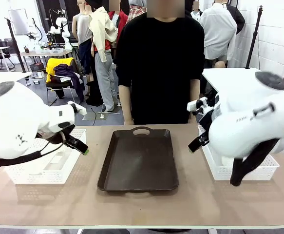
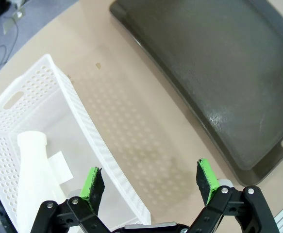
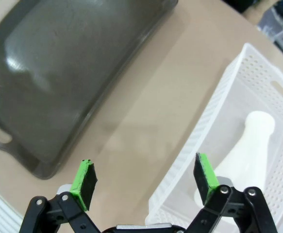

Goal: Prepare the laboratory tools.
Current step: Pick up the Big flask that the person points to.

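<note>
One frosted-white flask [image 2: 34,177] lies on its side in the left white lattice basket [image 2: 78,111]. My left gripper [image 2: 150,180] is open above that basket's rim, nothing between its green pads. A second frosted flask [image 3: 248,153] lies in the right white basket [image 3: 214,111]. My right gripper [image 3: 143,177] is open, straddling that basket's near wall, and holds nothing. In the front view the left gripper [image 1: 78,143] hangs over the left basket [image 1: 49,168] and the right gripper [image 1: 197,141] beside the right basket [image 1: 239,170]. The flasks are partly hidden there behind the arms.
A dark brown tray [image 1: 139,158] with a handle cut-out lies bare at the table's middle. A person in black [image 1: 161,63] stands at the far edge behind it. Bare tan tabletop [image 1: 142,207] runs along the near edge.
</note>
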Robot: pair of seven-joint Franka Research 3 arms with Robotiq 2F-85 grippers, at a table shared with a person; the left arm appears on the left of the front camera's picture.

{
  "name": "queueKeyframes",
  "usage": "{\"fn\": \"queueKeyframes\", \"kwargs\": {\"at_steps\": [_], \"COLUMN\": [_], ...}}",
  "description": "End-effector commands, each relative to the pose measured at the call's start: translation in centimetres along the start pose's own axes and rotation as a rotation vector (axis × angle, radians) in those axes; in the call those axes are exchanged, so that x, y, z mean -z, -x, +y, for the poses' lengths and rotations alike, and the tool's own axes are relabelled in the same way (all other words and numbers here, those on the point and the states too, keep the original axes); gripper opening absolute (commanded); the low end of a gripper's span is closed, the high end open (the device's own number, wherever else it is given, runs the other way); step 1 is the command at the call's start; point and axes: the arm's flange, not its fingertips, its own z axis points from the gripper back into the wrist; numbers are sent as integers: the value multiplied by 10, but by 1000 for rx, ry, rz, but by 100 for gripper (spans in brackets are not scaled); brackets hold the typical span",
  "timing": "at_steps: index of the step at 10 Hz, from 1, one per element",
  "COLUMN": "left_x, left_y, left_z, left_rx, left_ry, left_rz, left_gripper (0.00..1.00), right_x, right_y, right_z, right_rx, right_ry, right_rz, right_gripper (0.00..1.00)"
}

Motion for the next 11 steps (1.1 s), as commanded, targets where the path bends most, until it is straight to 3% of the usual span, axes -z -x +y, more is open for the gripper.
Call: {"fn": "queueKeyframes", "kwargs": {"at_steps": [1, 7, 11], "left_x": [-44, -94, -112], "left_y": [17, 67, 86], "left_z": [39, 117, 136], "left_rx": [-85, -232, -247], "left_ry": [137, 571, 587], "left_rz": [-63, -216, -247], "left_gripper": [100, 100, 100], "right_x": [-58, -110, -115], "right_y": [16, 62, 87], "right_z": [-37, -99, -112], "right_rx": [36, 278, 326], "right_ry": [-77, -333, -384], "right_rz": [-50, -154, -175], "right_gripper": [100, 100, 100]}}
